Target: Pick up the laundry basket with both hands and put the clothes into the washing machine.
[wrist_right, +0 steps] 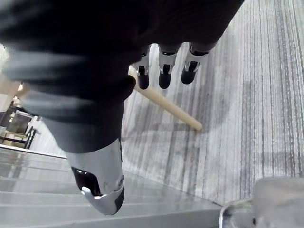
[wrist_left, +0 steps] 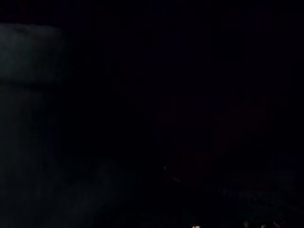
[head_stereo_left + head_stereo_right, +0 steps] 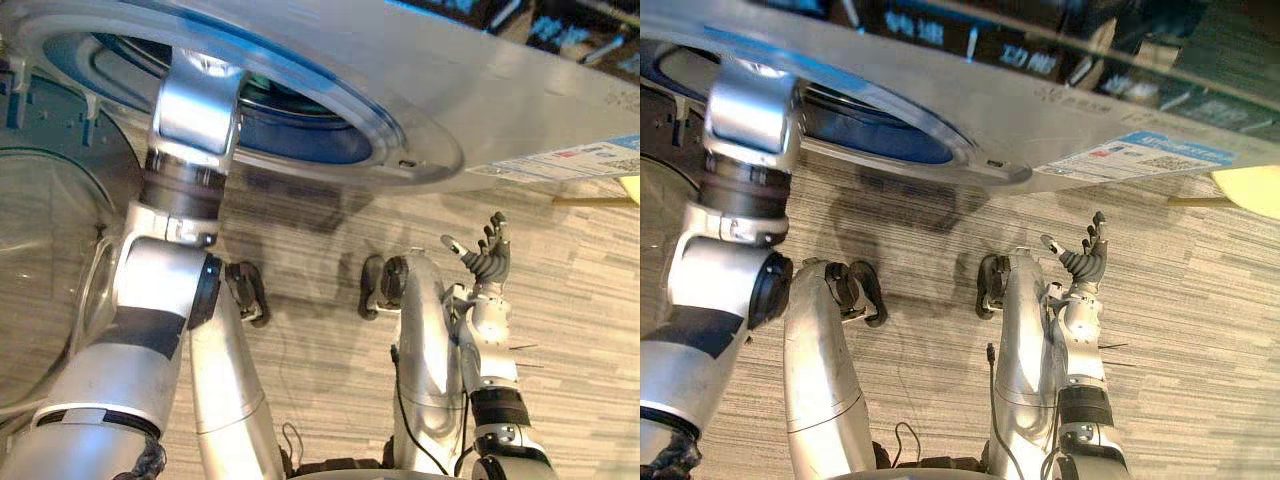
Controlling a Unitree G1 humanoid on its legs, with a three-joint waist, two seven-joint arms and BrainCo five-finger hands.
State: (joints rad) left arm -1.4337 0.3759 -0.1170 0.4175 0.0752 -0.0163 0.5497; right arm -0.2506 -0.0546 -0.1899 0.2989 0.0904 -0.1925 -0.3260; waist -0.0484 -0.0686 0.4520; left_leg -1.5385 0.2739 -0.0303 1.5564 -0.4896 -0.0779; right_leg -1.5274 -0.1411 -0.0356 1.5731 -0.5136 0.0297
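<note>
Left arm (image 3: 197, 105) reaches into the washing machine drum (image 3: 300, 138) — left hand hidden inside, grip untellable; right hand (image 3: 487, 258) hangs open-fingered, well aside.

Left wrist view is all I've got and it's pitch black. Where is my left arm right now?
Observer: The left arm goes in through the washing machine's round opening.
Operator: Is the door out of the way?
Observer: Yes, the glass door stands swung open beside that arm.
Operator: And the right hand?
Observer: The right hand hangs open above the striped floor, holding nothing.
</note>
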